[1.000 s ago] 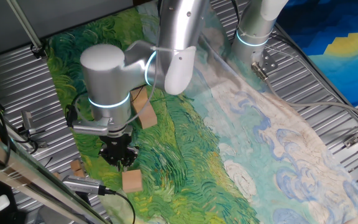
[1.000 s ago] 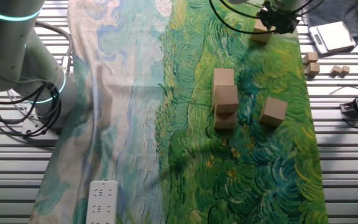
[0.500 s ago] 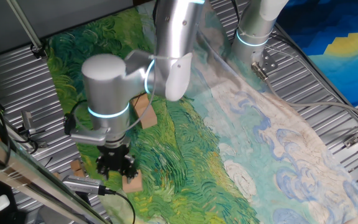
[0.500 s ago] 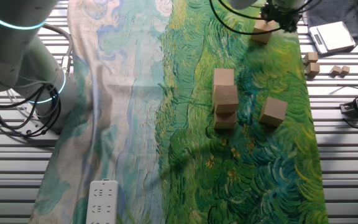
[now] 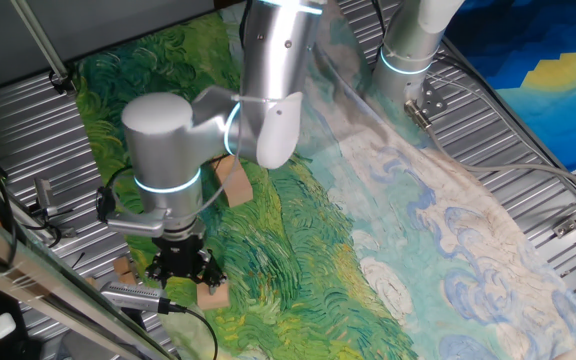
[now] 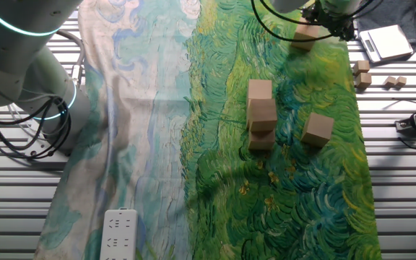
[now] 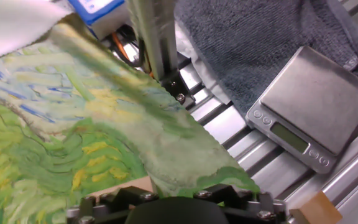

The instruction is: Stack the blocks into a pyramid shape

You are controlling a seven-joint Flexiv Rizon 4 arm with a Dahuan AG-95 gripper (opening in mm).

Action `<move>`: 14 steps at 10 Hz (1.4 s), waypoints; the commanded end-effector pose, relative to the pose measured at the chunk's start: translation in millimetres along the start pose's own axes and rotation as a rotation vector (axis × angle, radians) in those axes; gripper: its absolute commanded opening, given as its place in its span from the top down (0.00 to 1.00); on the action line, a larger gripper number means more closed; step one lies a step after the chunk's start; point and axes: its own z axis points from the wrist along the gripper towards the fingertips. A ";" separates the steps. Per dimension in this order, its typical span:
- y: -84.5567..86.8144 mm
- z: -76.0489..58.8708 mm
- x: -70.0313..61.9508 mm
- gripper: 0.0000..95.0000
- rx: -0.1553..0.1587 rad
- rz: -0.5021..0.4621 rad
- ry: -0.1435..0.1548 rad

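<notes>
As the arm leans low at the table's edge:
Claw (image 5: 181, 266): over a lone block (image 5: 211, 291); open, holding nothing.
Stack (image 6: 261, 114): mid-cloth, another block (image 6: 316, 128) beside.

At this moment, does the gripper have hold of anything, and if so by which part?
No, nothing. The gripper is low beside a block at the cloth's edge, but its fingers are wide open.

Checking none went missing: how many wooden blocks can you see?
9 blocks: three clustered in the middle of the cloth, one beside them, one at its edge beneath the claw, four small ones off the cloth. Another may hide in the cluster.
</notes>
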 end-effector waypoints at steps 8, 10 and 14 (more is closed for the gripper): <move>-0.7 13.1 1.5 0.00 -0.158 0.236 -0.169; -0.4 13.4 1.2 0.00 -0.156 0.268 -0.147; 8.7 17.9 -1.9 0.00 -0.019 0.173 0.020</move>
